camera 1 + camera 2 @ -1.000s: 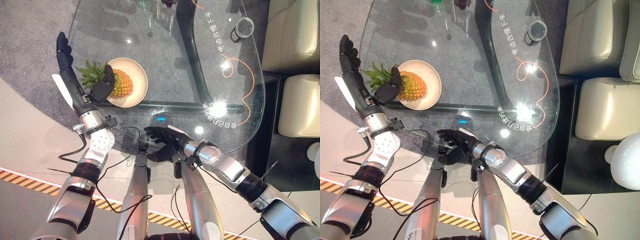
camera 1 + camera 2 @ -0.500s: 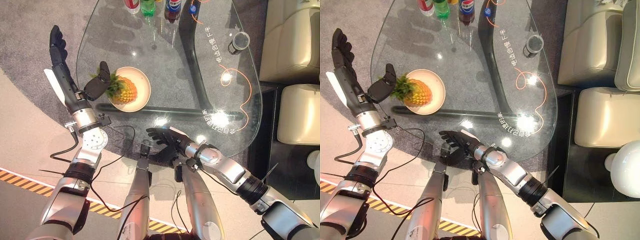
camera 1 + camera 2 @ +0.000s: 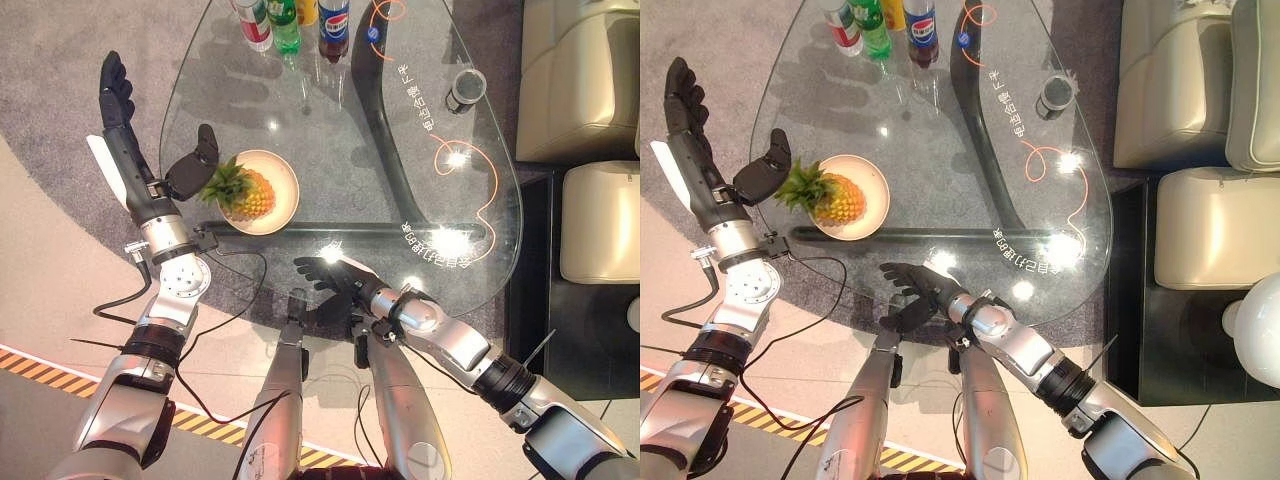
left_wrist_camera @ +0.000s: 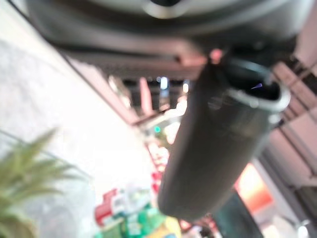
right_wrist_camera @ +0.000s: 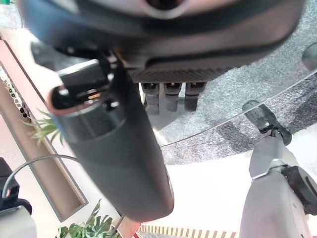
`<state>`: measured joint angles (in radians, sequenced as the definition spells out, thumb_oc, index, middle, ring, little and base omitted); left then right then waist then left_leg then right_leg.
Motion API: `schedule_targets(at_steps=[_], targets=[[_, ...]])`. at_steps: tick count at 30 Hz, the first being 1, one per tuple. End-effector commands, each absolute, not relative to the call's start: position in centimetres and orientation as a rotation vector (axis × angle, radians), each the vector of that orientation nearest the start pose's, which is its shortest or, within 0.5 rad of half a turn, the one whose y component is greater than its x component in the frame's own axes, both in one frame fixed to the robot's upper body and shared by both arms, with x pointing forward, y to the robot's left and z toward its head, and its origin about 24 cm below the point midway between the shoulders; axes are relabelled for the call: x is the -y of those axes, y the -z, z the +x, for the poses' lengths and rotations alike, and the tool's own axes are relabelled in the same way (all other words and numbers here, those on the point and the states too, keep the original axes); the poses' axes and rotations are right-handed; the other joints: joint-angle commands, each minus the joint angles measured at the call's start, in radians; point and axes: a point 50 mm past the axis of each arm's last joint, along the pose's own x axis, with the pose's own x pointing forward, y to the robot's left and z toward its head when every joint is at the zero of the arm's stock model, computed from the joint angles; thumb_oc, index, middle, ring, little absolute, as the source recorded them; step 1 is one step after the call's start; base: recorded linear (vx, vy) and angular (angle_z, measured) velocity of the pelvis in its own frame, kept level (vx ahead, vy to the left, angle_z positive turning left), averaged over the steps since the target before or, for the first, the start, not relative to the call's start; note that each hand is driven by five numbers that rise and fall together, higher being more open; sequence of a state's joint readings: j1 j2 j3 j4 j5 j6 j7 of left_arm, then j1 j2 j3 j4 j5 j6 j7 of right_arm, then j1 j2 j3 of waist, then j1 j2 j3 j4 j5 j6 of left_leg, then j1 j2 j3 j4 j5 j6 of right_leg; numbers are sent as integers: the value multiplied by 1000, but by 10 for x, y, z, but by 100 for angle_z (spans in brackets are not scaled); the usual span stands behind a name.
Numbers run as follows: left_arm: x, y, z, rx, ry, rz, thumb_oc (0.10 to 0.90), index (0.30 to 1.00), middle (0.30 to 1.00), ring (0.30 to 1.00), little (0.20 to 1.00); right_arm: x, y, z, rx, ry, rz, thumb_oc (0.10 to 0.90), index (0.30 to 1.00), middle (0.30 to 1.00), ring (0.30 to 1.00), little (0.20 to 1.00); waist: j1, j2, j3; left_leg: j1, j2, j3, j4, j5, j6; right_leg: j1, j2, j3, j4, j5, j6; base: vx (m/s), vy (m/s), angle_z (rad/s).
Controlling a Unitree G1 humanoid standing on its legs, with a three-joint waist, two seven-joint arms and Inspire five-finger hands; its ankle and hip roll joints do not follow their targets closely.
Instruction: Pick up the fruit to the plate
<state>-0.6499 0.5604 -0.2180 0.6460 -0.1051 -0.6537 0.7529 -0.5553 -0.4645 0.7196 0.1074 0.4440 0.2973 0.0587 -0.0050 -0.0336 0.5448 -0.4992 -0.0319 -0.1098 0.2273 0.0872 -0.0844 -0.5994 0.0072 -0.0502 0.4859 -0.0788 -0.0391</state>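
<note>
1. The pineapple [image 3: 243, 192] stands upright on the plate [image 3: 283, 165]. Its green leaves stick out over the plate's rim, toward the left hand.
2. The plate sits on the glass table [image 3: 330, 130], close to the table's left edge.
3. The left hand [image 3: 125, 150] is just beside the plate, off the table's left edge. Its fingers [image 3: 113, 85] are straight and point away from the robot. Its thumb [image 3: 195, 165] sticks out toward the leaves and looks very near them. I cannot tell if it touches them. The hand holds nothing.
4. The left wrist view shows the thumb straight, with the leaves beside it.
5. The right hand [image 3: 335, 285] is at the near edge of the table, well apart from the plate. Its fingers are spread and loose. It holds nothing.
6. Four bottles [image 3: 292, 18] stand in a row at the far end of the table. One has a red label, one is green, one is yellow, one is dark.
7. A small dark cup [image 3: 464, 88] stands on the right side of the table, well apart from the plate.
8. Pale sofa seats [image 3: 590, 130] are to the right of the table.
9. Grey carpet [image 3: 60, 40] lies under the table.
</note>
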Motion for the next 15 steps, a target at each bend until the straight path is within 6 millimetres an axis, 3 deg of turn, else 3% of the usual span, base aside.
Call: schedule_targets(at_steps=[1,9,12,13,15], targets=[[-251,-205,324,916,-580,131,800,900,900,900,900,40,-96,283,-34,-843,-201,800,900,900,900,900,-20,42,-25,22,-49,14,88,-62,50,111,27,46,-99,5,13,31,-7,0],[-261,-173,315,809,-612,69,800,900,900,900,900,47,-86,280,-58,-824,-199,800,900,900,900,900,0,27,-26,120,-49,-7,47,-68,53,212,21,30,-140,0,16,7,-13,2],[-264,-140,303,699,-611,51,800,900,900,900,900,59,-69,275,-106,-805,-182,800,900,900,900,900,15,13,-70,171,-47,-26,5,-66,53,270,16,21,-183,3,22,44,-42,12],[-264,-140,303,697,-611,51,800,900,900,900,900,59,-69,274,-107,-805,-182,800,900,900,900,900,14,14,-70,174,-47,-27,4,-65,53,272,16,20,-185,3,22,41,-41,11],[-263,-121,294,633,-621,24,800,900,900,900,900,67,-58,270,-139,-792,-171,800,900,900,900,900,22,5,-96,207,-46,-38,-27,-61,52,312,14,15,-218,8,27,51,-44,7]])
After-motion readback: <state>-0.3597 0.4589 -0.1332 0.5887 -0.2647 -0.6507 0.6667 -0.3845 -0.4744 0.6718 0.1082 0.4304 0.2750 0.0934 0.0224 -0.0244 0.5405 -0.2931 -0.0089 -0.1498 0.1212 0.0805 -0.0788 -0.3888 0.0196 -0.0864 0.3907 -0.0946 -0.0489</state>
